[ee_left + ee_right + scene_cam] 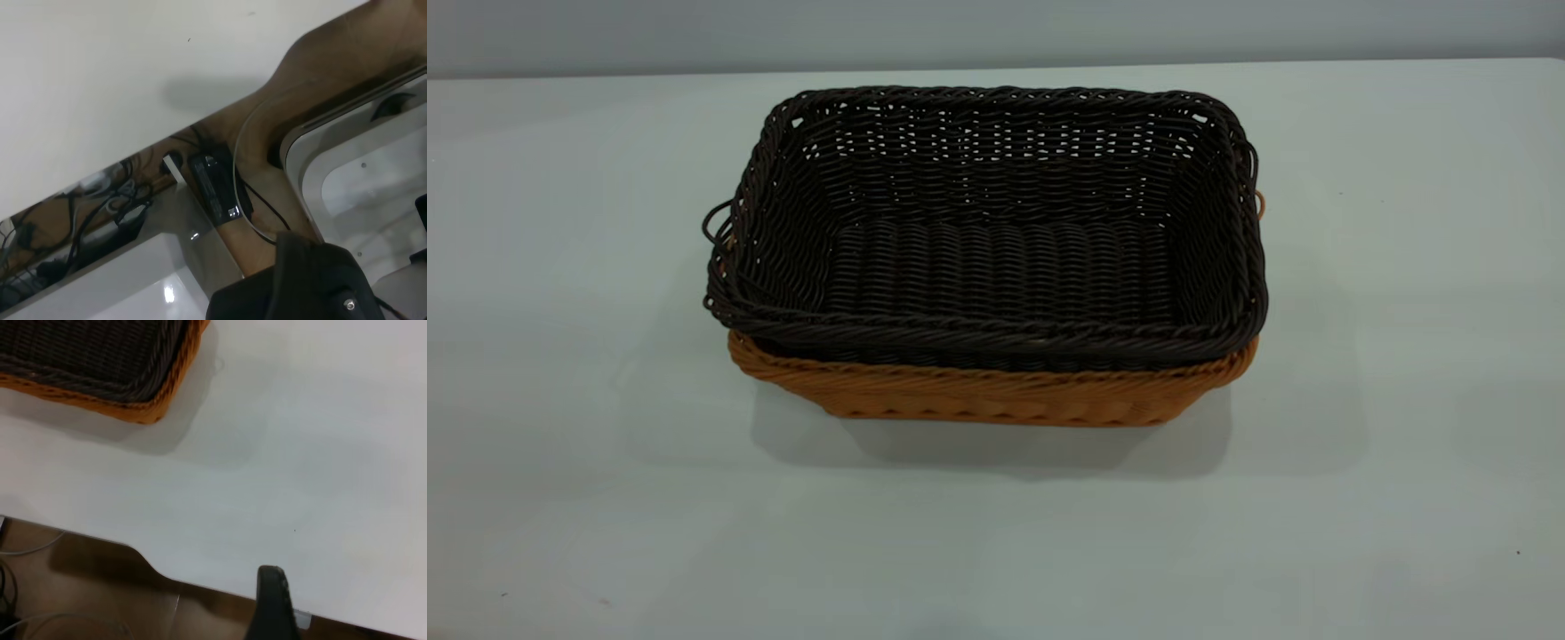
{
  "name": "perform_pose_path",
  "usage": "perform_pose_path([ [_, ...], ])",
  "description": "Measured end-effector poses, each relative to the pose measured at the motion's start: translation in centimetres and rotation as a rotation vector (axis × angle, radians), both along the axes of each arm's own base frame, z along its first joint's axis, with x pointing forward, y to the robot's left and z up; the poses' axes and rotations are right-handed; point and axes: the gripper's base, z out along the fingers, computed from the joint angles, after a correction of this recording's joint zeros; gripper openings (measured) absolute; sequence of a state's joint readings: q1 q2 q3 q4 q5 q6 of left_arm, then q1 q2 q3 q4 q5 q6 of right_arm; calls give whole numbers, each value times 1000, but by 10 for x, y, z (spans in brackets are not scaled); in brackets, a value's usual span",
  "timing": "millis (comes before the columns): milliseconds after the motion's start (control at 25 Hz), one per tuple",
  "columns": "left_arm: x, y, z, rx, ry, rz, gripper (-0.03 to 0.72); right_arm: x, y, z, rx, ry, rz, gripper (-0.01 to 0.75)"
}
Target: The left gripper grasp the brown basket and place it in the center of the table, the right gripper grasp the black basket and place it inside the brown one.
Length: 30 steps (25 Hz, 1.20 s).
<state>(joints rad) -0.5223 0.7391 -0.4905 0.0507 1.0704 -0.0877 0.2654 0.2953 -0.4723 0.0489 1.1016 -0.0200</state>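
Rectangular dark brown-black woven wicker basket point(996, 240) sat nested inside rectangular orange-tan wicker basket point(996, 396) at centre of plain pale grey surface point(1405, 400). Neither arm appeared in exterior view. Right gripper point(273, 607) sat over surface edge, apart from baskets; left gripper point(300, 287) off the surface. Jaws state: cannot tell for either

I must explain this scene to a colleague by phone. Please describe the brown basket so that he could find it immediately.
Look at the middle of the white table, where two woven baskets are nested. The brown basket is the lower, outer one, resting on the table. Only its orange-tan braided rim and front wall show beneath the black basket, which sits inside it.
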Motion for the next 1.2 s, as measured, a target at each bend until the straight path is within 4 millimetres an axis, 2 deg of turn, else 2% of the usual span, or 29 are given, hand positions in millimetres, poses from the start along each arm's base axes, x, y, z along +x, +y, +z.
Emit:
perform_pose_path([
  [560, -22, 13, 16, -109, -189, 3, 420, 0, 0, 0, 1, -2, -6, 479],
  [720, -33, 20, 21, -148, -260, 22, 420, -4, -4, 1, 14, -32, -110, 479],
  [880, -38, 31, 23, -147, -320, 189, 420, -14, -9, 4, 24, -115, -244, 479],
  [1080, -53, 42, 27, -143, -448, 412, 420, -38, -9, 5, 44, -280, -265, 479],
  [1200, -67, 44, 28, -150, -539, 481, 420, -42, -9, 4, 47, -296, -264, 479],
])
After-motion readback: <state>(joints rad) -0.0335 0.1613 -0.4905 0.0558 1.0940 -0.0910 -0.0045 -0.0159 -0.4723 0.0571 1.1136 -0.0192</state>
